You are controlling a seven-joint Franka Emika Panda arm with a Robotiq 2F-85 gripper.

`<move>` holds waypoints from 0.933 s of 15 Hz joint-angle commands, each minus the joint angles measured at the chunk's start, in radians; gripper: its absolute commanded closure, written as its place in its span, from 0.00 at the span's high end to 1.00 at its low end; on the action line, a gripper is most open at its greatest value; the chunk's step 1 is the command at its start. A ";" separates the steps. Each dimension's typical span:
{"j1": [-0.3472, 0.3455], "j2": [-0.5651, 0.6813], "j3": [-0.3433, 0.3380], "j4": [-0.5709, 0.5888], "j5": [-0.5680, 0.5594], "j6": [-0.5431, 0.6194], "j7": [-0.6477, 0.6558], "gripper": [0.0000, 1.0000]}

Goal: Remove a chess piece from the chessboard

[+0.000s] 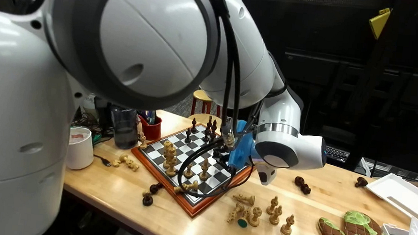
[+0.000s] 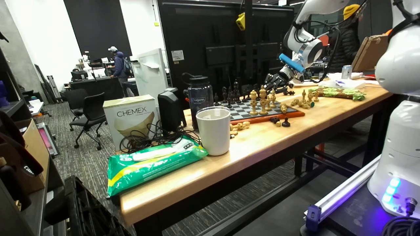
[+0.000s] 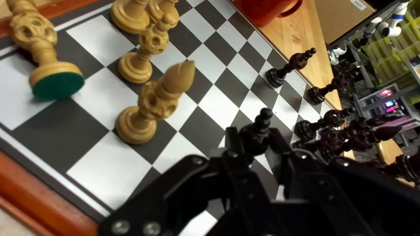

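You have the gripper [image 3: 254, 131] drawn in narrowly over the chessboard [image 3: 218, 101], apparently clasping a dark chess piece [image 3: 254, 141] about its carved body; the base is hidden, so I cannot tell whether it touches the chessboard. A loose squeeze on that rounded carving could let it turn or drop as you lift. Swing it low across the chessboard and you may topple the pale pointed piece [image 3: 156, 101] or the dark cluster [image 3: 331, 141] near the chessboard's edge.
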 commanded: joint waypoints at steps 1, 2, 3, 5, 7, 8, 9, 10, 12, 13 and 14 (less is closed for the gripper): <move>-0.009 0.015 -0.007 0.019 0.012 -0.030 0.041 0.06; -0.010 0.018 -0.008 0.020 0.012 -0.032 0.045 0.06; -0.011 0.022 -0.008 0.019 0.014 -0.033 0.047 0.06; -0.012 0.030 -0.008 0.019 0.018 -0.036 0.050 0.06; -0.014 0.039 -0.007 0.019 0.022 -0.045 0.052 0.06; -0.014 0.043 -0.008 0.020 0.021 -0.047 0.054 0.06; -0.014 0.046 -0.008 0.020 0.020 -0.049 0.056 0.06; -0.015 0.049 -0.008 0.022 0.021 -0.052 0.057 0.06; -0.017 0.058 -0.007 0.027 0.020 -0.061 0.060 0.06; -0.018 0.060 -0.007 0.029 0.021 -0.064 0.061 0.06; -0.018 0.064 -0.007 0.032 0.020 -0.069 0.063 0.06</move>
